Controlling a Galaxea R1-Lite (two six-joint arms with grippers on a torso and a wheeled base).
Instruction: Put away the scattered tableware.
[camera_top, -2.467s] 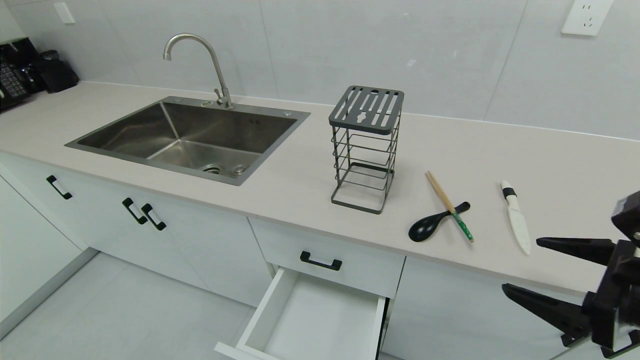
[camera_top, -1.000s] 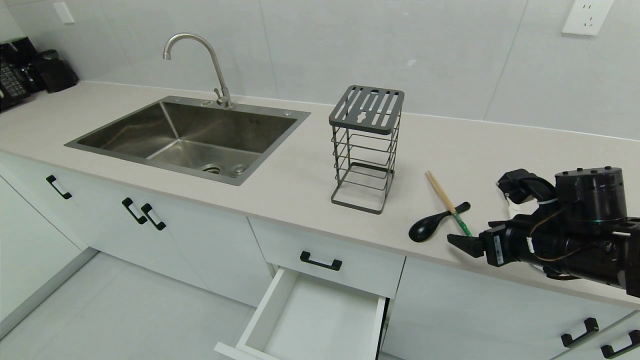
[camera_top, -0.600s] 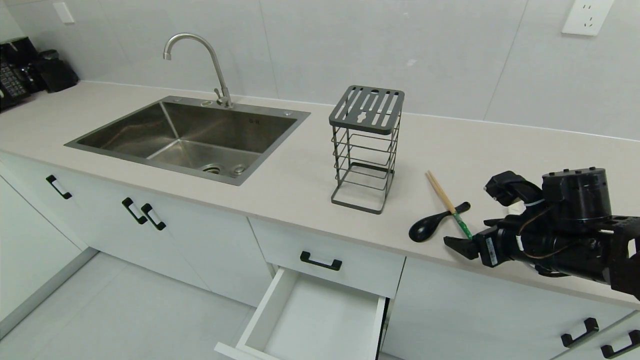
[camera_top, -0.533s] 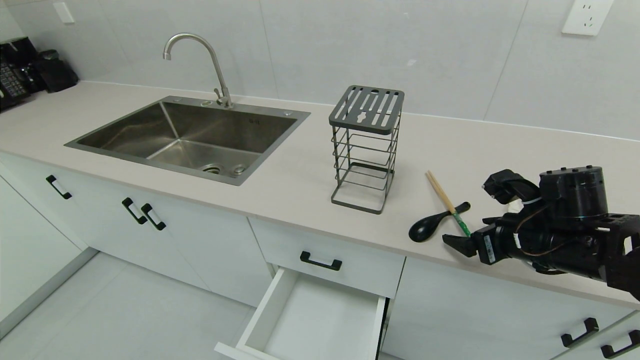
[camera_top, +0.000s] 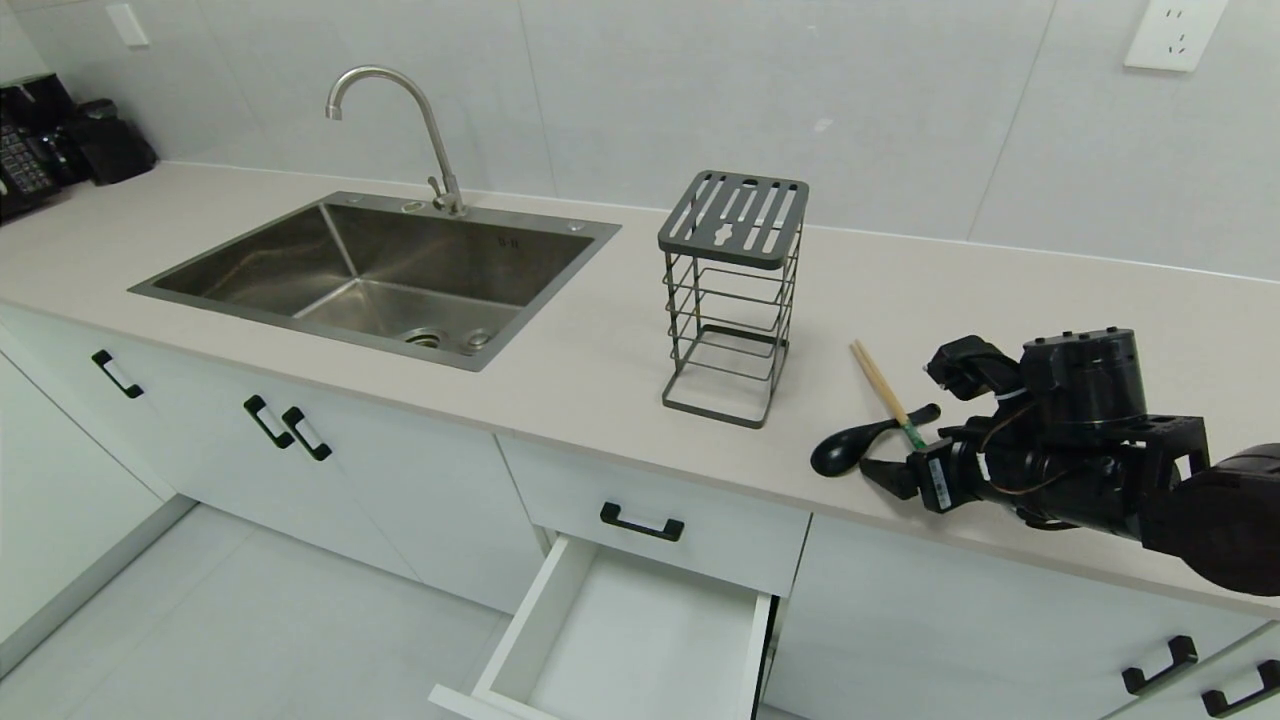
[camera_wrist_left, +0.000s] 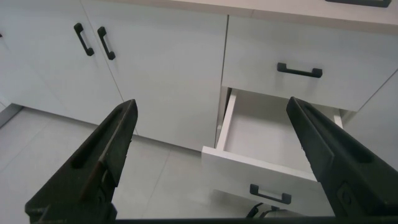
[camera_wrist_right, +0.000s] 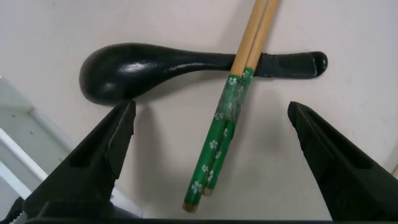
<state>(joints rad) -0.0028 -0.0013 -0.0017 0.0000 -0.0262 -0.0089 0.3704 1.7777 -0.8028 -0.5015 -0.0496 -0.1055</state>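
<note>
Chopsticks (camera_wrist_right: 230, 106), bamboo with green flowery tips, lie crossed over a black spoon (camera_wrist_right: 155, 68) near the bench (camera_top: 600, 380) edge, right of the wire rack (camera_top: 733, 218). Right hand (camera_wrist_right: 210, 104) hovers over them, spread wide.

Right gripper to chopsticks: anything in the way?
Nothing visible. The right gripper is open, and the right wrist view shows the green ends of the chopsticks in the gap between its fingers, over bare countertop. The black spoon lies under the chopsticks, crossed by them, not over them.
</note>
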